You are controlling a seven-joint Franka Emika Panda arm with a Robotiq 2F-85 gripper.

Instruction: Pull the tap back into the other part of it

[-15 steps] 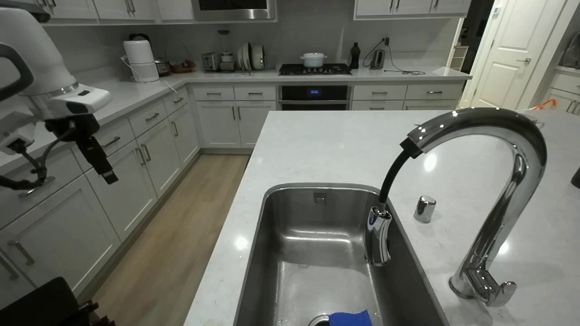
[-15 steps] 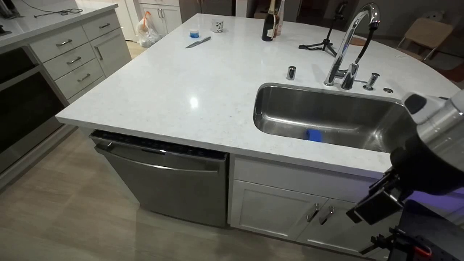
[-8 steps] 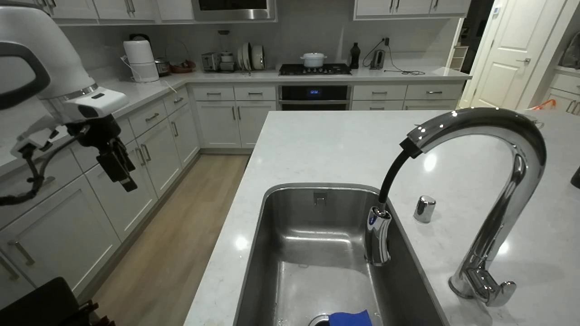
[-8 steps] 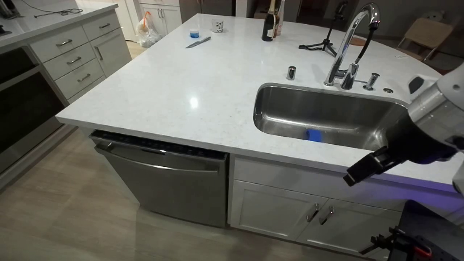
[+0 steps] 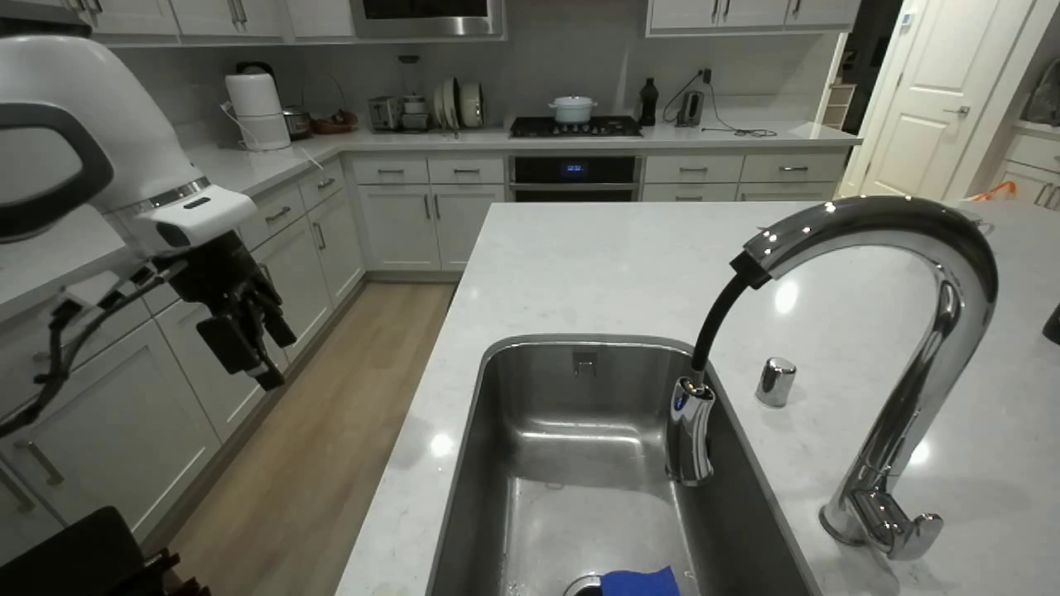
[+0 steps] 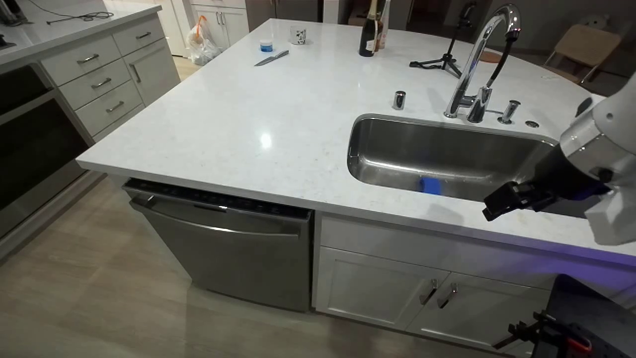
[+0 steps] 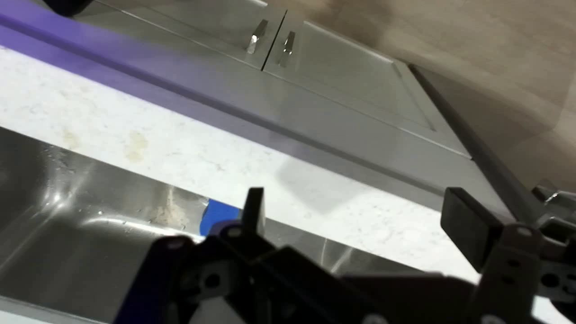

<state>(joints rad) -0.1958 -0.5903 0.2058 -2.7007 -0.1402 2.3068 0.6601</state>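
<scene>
The tap (image 5: 691, 432), a short chrome spray head, hangs upright from a black hose below the spout, over the far side of the sink. It also shows in an exterior view (image 6: 479, 105). The other part of it, the tall chrome gooseneck tube (image 5: 915, 406), stands on the counter behind the sink, also in an exterior view (image 6: 469, 74). The spout end is apart from the tap, with bare hose between them. My gripper (image 5: 277, 358) is open and empty, well away from the tap, over the front counter strip. In the wrist view the jaws (image 7: 353, 211) are wide apart; tap and tube are out of view there.
The steel sink (image 5: 489, 389) lies between my gripper and the faucet, with a blue cloth (image 5: 639, 583) at its bottom. A small chrome knob (image 5: 777, 382) and a soap dispenser (image 6: 509, 112) stand near the faucet. A tripod (image 6: 445, 59) and bottles (image 6: 370, 30) stand farther back.
The arm has moved toward the sink, and the gripper has moved from in front of the cabinets to the counter edge and turned. The tap and tube have not moved.
</scene>
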